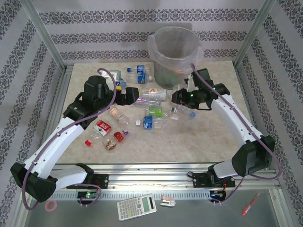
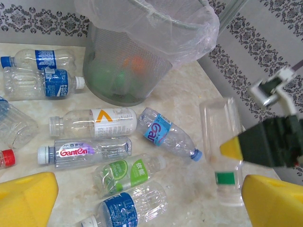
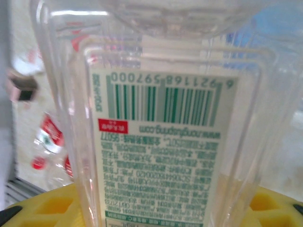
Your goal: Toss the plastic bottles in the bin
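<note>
From the top camera, the plastic bottles (image 1: 154, 93) are lying scattered across the table (image 1: 213, 137), most of them clustering in front of the bin (image 1: 163, 66), which is standing at the far edge with a clear bag folding over its rim. The left gripper (image 1: 134, 96) is hovering over the left part of the cluster. The right gripper (image 1: 176, 99) is sitting just in front of the bin, and its grip is hard to read from here

In the left wrist view, the left gripper's yellow pads (image 2: 26, 201) are standing wide apart with nothing between them, above bottles lying on their sides with blue, green and white labels. To the right, the right gripper is pinching a clear bottle (image 2: 220, 125) with a green label, holding it roughly upright near the bin

In the right wrist view, the clear bottle (image 3: 163, 142) is sitting close against the lens, its barcode label facing the camera, clamped between the yellow pads (image 3: 45, 208) at the bottom edge. Red-labelled bottles (image 3: 47, 137) are lying on the table at the left
</note>
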